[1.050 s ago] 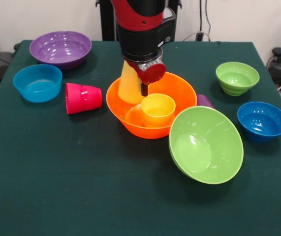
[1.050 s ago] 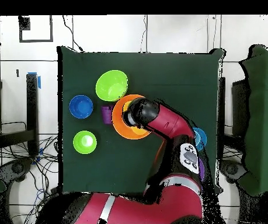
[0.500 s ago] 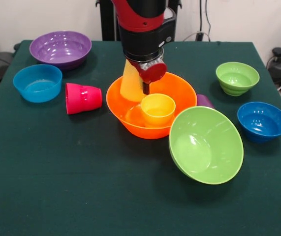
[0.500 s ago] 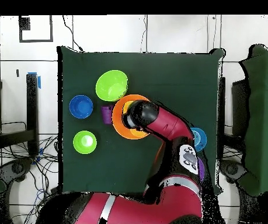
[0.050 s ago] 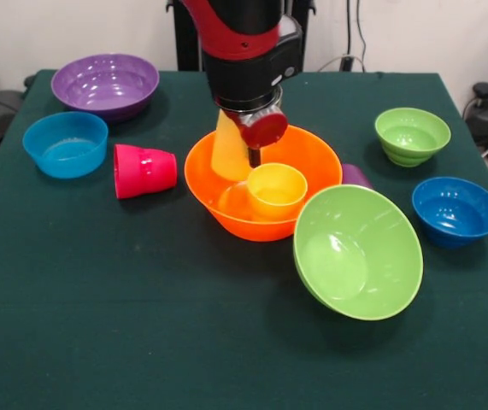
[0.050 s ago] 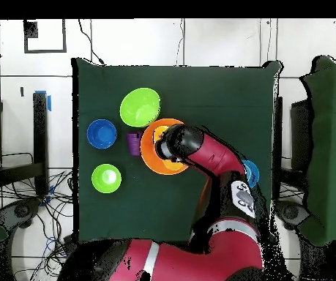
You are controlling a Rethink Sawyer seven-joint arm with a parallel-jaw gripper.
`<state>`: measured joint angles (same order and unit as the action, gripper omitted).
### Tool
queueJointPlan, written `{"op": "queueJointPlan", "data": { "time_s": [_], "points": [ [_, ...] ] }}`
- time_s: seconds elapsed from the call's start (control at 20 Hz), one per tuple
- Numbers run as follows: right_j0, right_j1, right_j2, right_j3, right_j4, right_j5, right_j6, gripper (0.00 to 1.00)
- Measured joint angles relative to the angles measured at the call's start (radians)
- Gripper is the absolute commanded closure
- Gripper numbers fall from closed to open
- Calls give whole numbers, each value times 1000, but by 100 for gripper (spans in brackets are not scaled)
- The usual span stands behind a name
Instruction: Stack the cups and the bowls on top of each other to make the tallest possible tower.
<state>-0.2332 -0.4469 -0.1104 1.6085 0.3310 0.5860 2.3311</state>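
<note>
Orange plastic anchors the scene: the large orange bowl (image 5: 261, 181) sits mid-table as the base of the tower, with a yellow-orange cup (image 5: 275, 190) standing upright inside it, mouth up. The gripper (image 5: 253, 155) hangs over the bowl's far half, its dark tip just behind that cup. A pale yellow cup (image 5: 229, 145) shows pressed against the wrist, upturned with its wide end low over the bowl's rim; it appears to be carried, and the fingers are clamped.

Waiting pieces ring the base. A red-pink cup (image 5: 144, 170) lies on its side just left of the bowl. A big lime bowl (image 5: 357, 251) leans tilted toward the camera at the near right, touching or nearly touching the orange rim. A purple cup (image 5: 356, 176) peeks out behind it. A small lime bowl (image 5: 412, 135) and a blue bowl (image 5: 456, 210) stand apart on the right; a second blue bowl (image 5: 65, 143) and the large purple bowl (image 5: 105, 85) sit at the left rear.

Judging by the pale cup's position, it is meant for the bowl's floor, beside the cup already there; capping that cup upside down would add height, but needs careful centring or it may topple.
</note>
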Motion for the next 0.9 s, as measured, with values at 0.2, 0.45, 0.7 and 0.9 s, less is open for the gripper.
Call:
{"op": "queueJointPlan", "data": {
  "time_s": [0.2,0.45,0.7,0.9],
  "points": [
    [-36,1,27,0,0,0,0,100],
    [-69,1,56,0,0,0,0,100],
    [-100,2,91,0,0,0,0,100],
    [-121,2,113,0,0,0,0,100]
  ]
}}
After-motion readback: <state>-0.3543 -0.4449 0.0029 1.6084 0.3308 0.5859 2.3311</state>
